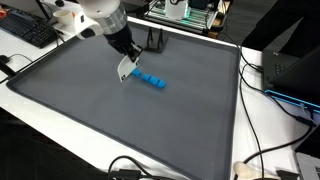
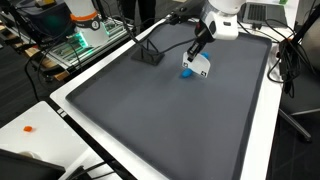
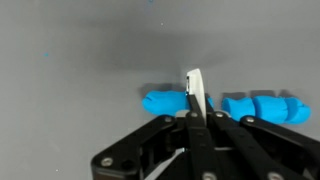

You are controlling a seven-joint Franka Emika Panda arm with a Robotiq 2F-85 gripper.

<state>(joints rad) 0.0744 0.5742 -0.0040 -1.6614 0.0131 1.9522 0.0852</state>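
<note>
Jaws pinched shut on a white card, I hang over the row of blue pieces lying on the gray mat on the table; keeping the card upright and square seems wise.

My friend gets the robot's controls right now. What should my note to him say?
End effector: shut on a thin white piece, which the wrist view shows edge-on.
Things: the blue pieces, in a row, lie flat on the grey mat. The white piece hangs just over them. The pictures do not show whether it touches them.
Done: the white piece is gripped and is over the blue pieces.
Left: the white piece is not set down, and the blue pieces are not gripped.
</note>
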